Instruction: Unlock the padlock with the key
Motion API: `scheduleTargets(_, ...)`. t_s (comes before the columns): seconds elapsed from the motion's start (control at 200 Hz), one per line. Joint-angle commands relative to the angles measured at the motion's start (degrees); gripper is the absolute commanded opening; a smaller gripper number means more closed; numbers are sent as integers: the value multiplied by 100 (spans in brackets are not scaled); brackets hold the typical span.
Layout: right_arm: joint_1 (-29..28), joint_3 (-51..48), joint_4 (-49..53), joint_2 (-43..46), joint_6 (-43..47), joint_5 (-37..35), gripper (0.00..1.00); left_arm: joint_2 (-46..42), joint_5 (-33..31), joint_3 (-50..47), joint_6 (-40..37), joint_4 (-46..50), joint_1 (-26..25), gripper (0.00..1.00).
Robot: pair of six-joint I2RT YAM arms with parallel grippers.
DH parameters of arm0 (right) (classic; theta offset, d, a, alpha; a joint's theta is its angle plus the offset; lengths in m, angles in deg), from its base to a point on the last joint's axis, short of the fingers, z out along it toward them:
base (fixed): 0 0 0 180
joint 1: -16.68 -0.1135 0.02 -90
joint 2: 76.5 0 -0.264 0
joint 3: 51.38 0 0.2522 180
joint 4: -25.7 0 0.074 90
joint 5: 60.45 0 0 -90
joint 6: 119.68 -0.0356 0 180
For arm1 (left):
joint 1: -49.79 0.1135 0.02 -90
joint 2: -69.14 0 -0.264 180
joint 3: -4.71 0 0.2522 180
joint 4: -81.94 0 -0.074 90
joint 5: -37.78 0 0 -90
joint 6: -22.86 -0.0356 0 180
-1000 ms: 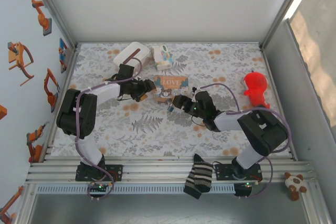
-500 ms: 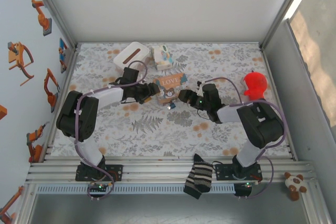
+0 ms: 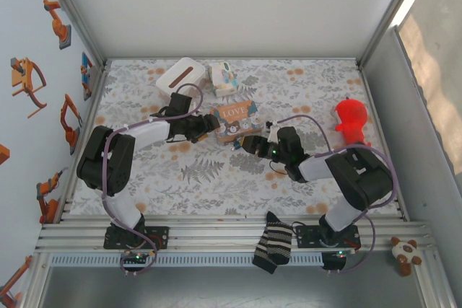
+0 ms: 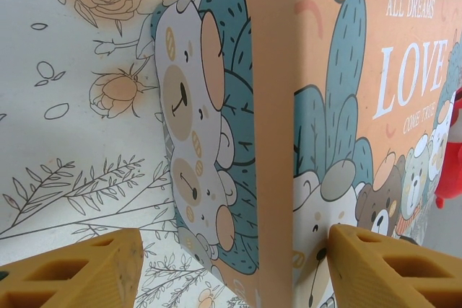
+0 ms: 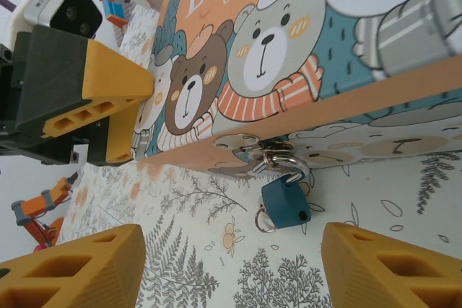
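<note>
The right gripper (image 5: 231, 254) is part open and holding nothing. The padlock (image 5: 285, 203) is hanging from the latch (image 5: 263, 151) of the box (image 5: 289, 48), at 12 o'clock just ahead. The left gripper (image 4: 234, 250) is sitting open around the box corner, one finger touching. It should be squeezing the box steady while the right one is going in slowly.
</note>
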Motion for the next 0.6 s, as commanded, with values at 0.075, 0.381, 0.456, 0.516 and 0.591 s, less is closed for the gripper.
scheduleTargets(0.075,-212,308,-533,-514,39,-328,64,20,-317,-179,-46,660,-29,67)
scheduleTargets(0.381,-275,549,-913,-1132,-58,-605,64,-20,-326,-197,-47,659,-30,67)
scheduleTargets(0.456,-275,612,-971,-1242,-58,-615,64,-36,-334,-197,-48,663,-27,67)
scheduleTargets(0.516,-284,653,-1063,-1335,-85,-598,64,-37,-343,-197,-48,666,-28,66)
scheduleTargets(0.591,-284,692,-1237,-1457,-109,-552,63,-24,-336,-197,-39,674,-36,67)
